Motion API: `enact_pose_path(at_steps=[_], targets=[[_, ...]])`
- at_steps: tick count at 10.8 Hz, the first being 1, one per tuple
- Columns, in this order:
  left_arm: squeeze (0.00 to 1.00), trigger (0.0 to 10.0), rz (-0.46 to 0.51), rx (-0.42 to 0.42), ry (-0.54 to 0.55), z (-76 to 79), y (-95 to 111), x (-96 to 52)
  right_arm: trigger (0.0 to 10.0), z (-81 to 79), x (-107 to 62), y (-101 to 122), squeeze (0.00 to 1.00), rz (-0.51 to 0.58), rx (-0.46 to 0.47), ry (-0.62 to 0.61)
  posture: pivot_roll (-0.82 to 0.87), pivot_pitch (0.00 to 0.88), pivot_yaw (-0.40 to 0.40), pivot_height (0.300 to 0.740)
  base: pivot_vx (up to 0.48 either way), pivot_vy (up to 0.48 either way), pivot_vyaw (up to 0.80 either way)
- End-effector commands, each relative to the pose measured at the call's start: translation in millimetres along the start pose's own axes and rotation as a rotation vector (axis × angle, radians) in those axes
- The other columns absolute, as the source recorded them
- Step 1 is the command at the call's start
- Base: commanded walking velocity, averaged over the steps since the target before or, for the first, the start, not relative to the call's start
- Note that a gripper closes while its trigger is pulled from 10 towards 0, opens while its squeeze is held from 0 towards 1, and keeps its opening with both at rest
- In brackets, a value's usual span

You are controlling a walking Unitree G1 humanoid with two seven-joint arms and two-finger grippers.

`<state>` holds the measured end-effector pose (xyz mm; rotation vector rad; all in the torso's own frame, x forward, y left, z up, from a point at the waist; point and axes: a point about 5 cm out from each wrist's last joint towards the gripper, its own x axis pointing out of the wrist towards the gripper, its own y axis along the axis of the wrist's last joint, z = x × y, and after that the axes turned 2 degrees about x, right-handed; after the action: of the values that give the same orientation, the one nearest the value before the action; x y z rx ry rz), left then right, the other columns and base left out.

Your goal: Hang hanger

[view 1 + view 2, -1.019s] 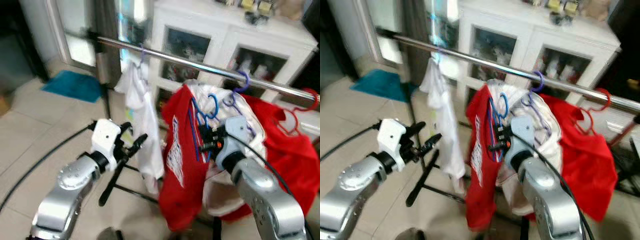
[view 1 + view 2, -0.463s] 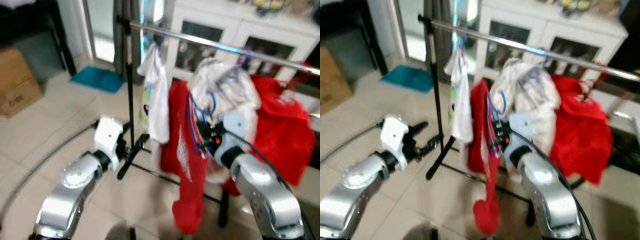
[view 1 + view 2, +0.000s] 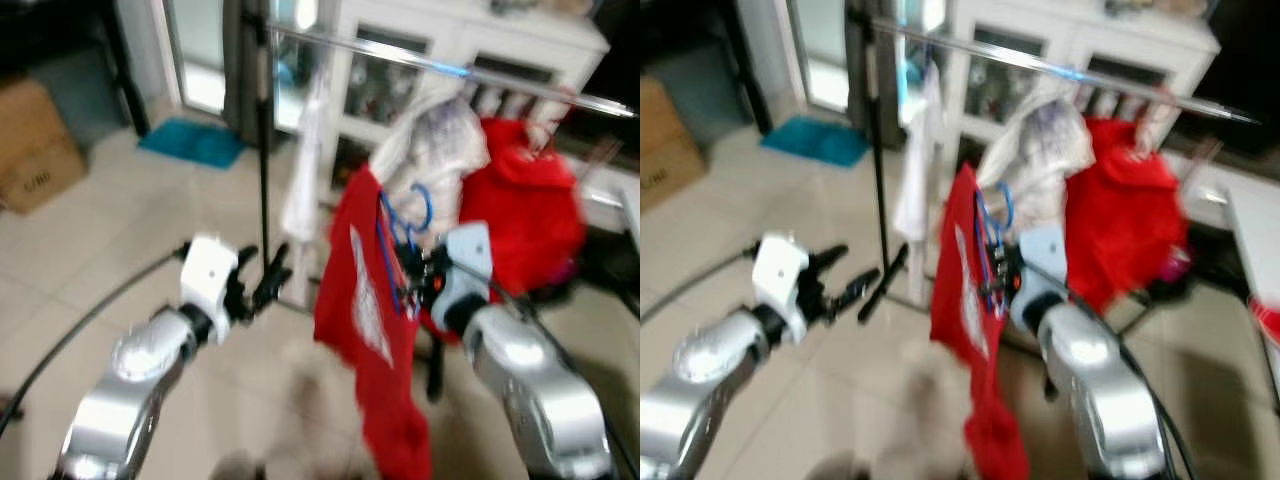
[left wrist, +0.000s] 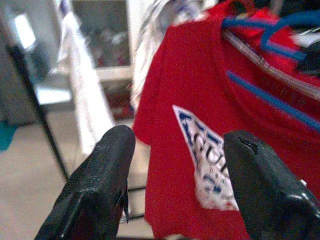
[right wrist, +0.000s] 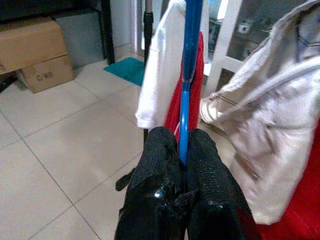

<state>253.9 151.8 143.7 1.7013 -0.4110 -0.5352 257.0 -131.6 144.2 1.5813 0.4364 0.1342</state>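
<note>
My right gripper (image 3: 412,277) is shut on a blue hanger (image 3: 396,240) that carries a red T-shirt (image 3: 368,330) with white and blue print. In the right wrist view the blue hanger (image 5: 185,75) runs up from between the closed fingers (image 5: 161,170). The shirt hangs in mid-air in front of the silver rail (image 3: 420,62) of the clothes rack, below it. My left gripper (image 3: 262,278) is open and empty, left of the shirt. In the left wrist view its fingers (image 4: 100,180) frame the red T-shirt (image 4: 200,110).
A white garment (image 3: 305,170), a cream garment (image 3: 435,145) and a red garment (image 3: 520,200) hang on the rail. The rack's black upright (image 3: 263,150) stands at its left end. A white cabinet (image 3: 460,40) is behind. Cardboard boxes (image 3: 35,150) and a teal mat (image 3: 190,145) lie left.
The camera has pulled back and swung, so the rack looks farther and higher. The red shirt on its hanger stays in my right gripper. My left gripper stays open.
</note>
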Motion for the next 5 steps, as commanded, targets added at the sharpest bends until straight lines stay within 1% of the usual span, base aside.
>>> enact_pose_path(at_steps=[1,2,3,4,5], targets=[[0.00,10.0,-0.007,0.011,-0.022,1.5,0.1,3.4,0.0,2.1,1.3,10.6,0.00,0.043,-0.025,0.001,-0.08,0.048,-0.089,0.740,0.000,0.000,0.00],[0.42,10.0,0.007,-0.007,-0.058,2.5,3.2,6.8,0.0,0.6,3.0,15.4,0.00,0.062,-0.040,0.036,-0.08,0.045,-0.092,0.740,0.000,0.000,0.00],[1.00,10.0,0.058,0.012,-0.039,-9.2,10.3,13.2,0.0,-8.7,2.4,22.9,0.00,0.111,-0.046,0.148,-0.09,0.009,-0.099,0.740,0.000,0.000,0.00],[1.00,10.0,0.073,0.041,-0.003,-17.2,15.4,20.2,0.0,-14.4,0.6,28.0,0.00,0.134,-0.037,0.207,-0.09,0.003,-0.099,0.740,0.000,0.000,0.00],[1.00,10.0,0.099,0.070,0.037,-27.3,24.6,32.8,0.0,-22.4,-0.9,34.5,0.00,0.162,-0.036,0.294,-0.09,0.010,-0.090,0.740,0.000,0.000,0.00]])
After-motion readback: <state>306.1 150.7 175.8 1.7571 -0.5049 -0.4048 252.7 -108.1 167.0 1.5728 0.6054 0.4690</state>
